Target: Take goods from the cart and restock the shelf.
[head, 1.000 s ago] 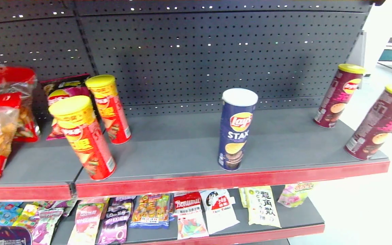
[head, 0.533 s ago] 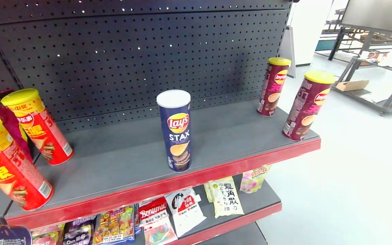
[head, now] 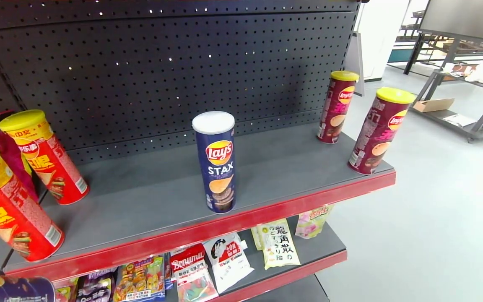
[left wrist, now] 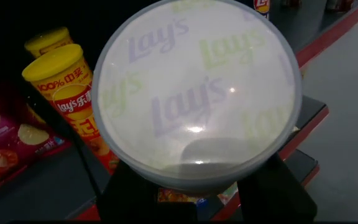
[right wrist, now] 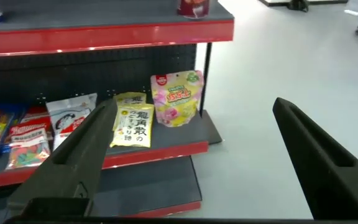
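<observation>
Dark pegboard (head: pixel 162 63) backs a grey shelf (head: pixel 149 188) with a red front edge (head: pixel 224 224), and beyond its right end pale floor (head: pixel 434 209) runs to metal racks (head: pixel 472 126) in the room behind.

On the shelf, cans stand upright in loose groups by colour. Two red cans (head: pixel 42 155) are at the left and two maroon cans (head: pixel 337 107) at the right end. A single blue can (head: pixel 218 161) is between them, close to the front edge and well apart from both groups. That layout suggests the bare grey stretch around the blue can is the gap to fill.

The left gripper (left wrist: pixel 197 199) is clamped on a can with a pale lid (left wrist: pixel 194 93). Its dark fingers (left wrist: pixel 135 199) press the can body on either side below the lid, and the lid faces the wrist camera. A side grip like this would let the can go down base first. The can hangs low and left of the shelf, near the red cans, so I judge it is carried goods not yet placed.

The right gripper (right wrist: pixel 194 106) is spread wide with nothing between its fingers. It hangs low, facing the lower shelf (right wrist: pixel 166 149) of snack packets (right wrist: pixel 132 127), probably kept clear of the left arm
</observation>
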{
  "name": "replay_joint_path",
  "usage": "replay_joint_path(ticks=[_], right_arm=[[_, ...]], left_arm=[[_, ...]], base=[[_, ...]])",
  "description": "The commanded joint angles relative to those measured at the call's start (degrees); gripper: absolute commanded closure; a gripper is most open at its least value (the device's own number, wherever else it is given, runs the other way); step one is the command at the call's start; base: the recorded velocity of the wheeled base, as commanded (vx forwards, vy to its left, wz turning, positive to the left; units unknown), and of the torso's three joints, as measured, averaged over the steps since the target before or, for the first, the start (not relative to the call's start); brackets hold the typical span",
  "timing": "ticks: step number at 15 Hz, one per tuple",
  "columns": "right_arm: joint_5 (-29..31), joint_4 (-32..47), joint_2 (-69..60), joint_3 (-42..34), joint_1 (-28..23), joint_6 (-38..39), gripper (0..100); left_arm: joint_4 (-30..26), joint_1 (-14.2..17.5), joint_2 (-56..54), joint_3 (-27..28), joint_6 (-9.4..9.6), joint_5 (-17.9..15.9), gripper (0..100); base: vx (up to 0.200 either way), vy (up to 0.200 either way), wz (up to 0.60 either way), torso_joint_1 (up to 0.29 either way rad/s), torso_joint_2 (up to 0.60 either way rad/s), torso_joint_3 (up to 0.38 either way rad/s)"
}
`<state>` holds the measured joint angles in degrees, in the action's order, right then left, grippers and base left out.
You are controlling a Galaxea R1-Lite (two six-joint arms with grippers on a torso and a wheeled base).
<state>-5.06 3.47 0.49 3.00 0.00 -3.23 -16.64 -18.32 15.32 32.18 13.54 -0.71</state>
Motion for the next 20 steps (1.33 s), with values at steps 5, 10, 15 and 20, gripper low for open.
replay_joint_path(ticks=[5, 10, 15, 20], right_arm=[[5.4, -3.7, -0.5, -1.6, 0.1, -0.9, 0], [3.6, -6.7, -0.5, -3.0, 0.2, -1.3, 0], [4.6, -3.4, -0.5, -2.9, 0.1, 3.5, 0], [4.6, -3.4, -0.5, -2.9, 0.1, 3.5, 0]], left_arm=[[4.5, 0.0, 5.3, -1.5, -0.54, -3.0, 100], [4.5, 0.0, 5.5, -2.1, -0.62, -7.0, 100], [5.2, 0.0, 6.6, -2.6, -0.62, -7.7, 100], [5.9, 0.0, 9.7, -3.0, -0.71, -9.8, 100]], base=[[0.0, 0.0, 0.0, 0.0, 0.0, 0.0], [0.0, 0.0, 0.0, 0.0, 0.0, 0.0], [0.0, 0.0, 0.0, 0.0, 0.0, 0.0], [0.0, 0.0, 0.0, 0.0, 0.0, 0.0]])
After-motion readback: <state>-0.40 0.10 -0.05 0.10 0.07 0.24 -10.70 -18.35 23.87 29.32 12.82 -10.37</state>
